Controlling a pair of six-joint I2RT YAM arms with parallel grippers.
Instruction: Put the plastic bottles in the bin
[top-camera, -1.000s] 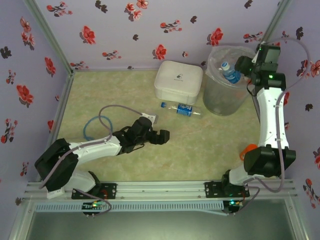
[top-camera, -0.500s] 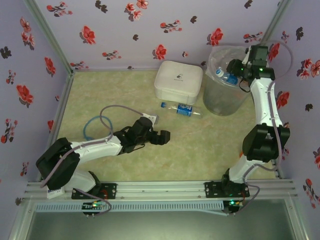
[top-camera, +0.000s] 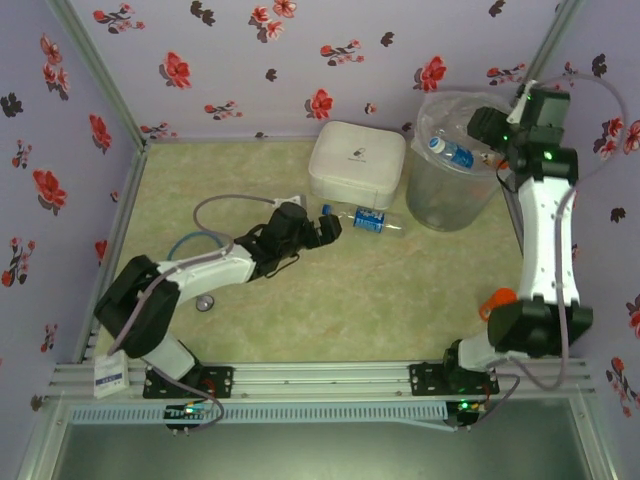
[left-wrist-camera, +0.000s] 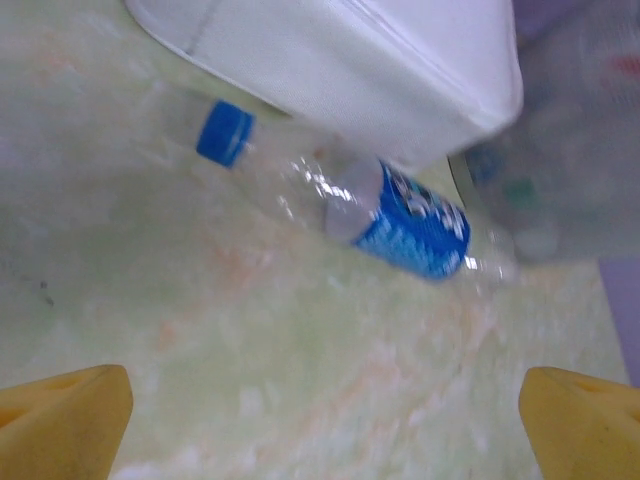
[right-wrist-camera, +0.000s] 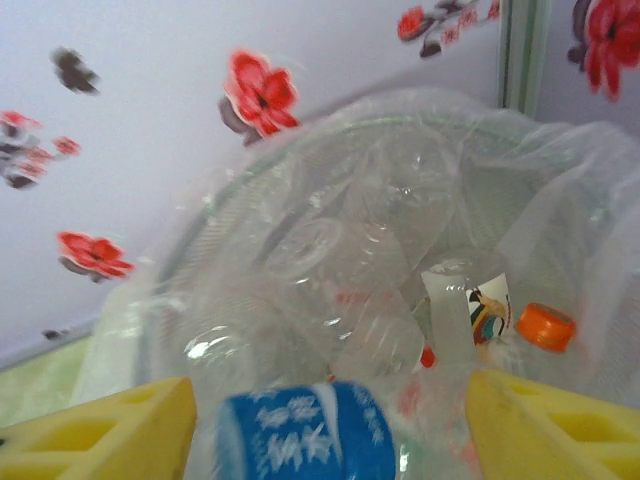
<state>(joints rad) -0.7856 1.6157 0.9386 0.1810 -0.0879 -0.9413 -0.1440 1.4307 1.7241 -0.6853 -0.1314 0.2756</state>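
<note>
1. Camera above the arms: we see one plastic bottle (top-camera: 365, 220) lying on its side on the green table (top-camera: 400, 300), just in front of a white lidded box (top-camera: 357, 163). Its blue cap points left. The left gripper (top-camera: 325, 228) is stretched out low over the table, close to that cap end. At the far right corner stands the bin (top-camera: 440, 205), a clear round bucket lined with a bag. The right gripper (top-camera: 476, 138) hangs over its rim, and a blue-labelled bottle (top-camera: 452, 151) lies across the bin's mouth just beside it.

2. Left wrist camera: we see the two yellow fingers (left-wrist-camera: 60, 420) at the bottom corners, spread wide with only bare table between them. The lying bottle is ahead of them, apart from both and touching or almost touching the white box. The bin is a blur at the right edge.

3. Right wrist camera: we look down into the bin, where several clear bottles (right-wrist-camera: 350, 290) are piled, one with an orange cap (right-wrist-camera: 545, 327). The yellow fingers (right-wrist-camera: 100, 430) stand apart. The blue-labelled bottle sits between them, with a gap on each side.
</note>
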